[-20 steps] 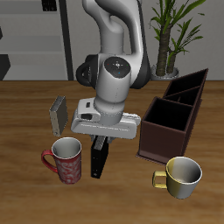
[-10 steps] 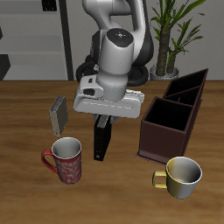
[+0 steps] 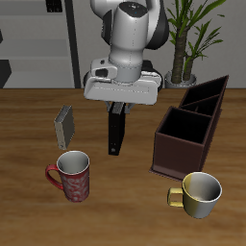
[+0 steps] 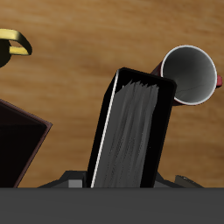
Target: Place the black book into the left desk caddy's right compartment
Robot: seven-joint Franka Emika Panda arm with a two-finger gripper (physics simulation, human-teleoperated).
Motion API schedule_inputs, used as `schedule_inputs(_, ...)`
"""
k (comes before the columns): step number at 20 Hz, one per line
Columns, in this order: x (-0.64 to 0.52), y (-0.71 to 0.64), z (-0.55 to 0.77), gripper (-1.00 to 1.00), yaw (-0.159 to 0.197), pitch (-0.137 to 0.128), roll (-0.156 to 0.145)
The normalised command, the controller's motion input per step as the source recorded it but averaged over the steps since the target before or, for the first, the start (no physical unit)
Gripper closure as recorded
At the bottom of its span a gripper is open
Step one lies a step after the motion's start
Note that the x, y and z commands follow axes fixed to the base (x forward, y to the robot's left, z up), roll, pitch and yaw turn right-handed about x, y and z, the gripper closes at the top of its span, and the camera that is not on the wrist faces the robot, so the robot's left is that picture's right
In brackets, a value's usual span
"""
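The black book (image 3: 117, 130) hangs upright in the air over the table, gripped at its top end by my gripper (image 3: 118, 106), which is shut on it. The wrist view looks down the black book (image 4: 131, 131), showing its grey page edges, with the wood table far below. The left desk caddy (image 3: 190, 130) is a dark reddish-brown box standing beside the book, apart from it. Its right compartment (image 3: 187, 128) is the large squarish section nearest the table's front edge, open-topped and dark inside. A corner of the caddy (image 4: 19, 149) shows in the wrist view.
A red patterned mug (image 3: 72, 175) stands near the front edge below the book, also seen as the mug (image 4: 190, 75). A yellow mug (image 3: 199, 192) sits in front of the caddy. A small grey book (image 3: 65, 124) stands farther back. A potted plant (image 3: 187, 38) is behind the caddy.
My gripper has risen with the black book, lifting it off the table until it hangs clear above it. The mugs, grey book and caddy stayed put.
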Motion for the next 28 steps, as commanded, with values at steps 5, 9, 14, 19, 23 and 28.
schedule_inputs(5,-0.31,0.08,0.37,1.00,0.005,-0.034,0.004)
schedule_inputs(9,-0.29,0.17,0.38,1.00,0.017,-0.045,0.031)
schedule_inputs(14,-0.13,0.15,0.20,1.00,-0.002,-0.014,0.020)
schedule_inputs(19,-0.07,0.25,0.21,1.00,0.003,-0.010,0.013)
schedule_inputs(23,0.02,0.25,0.10,1.00,-0.019,0.013,-0.006)
schedule_inputs(28,0.02,0.38,0.00,1.00,0.019,0.026,0.006)
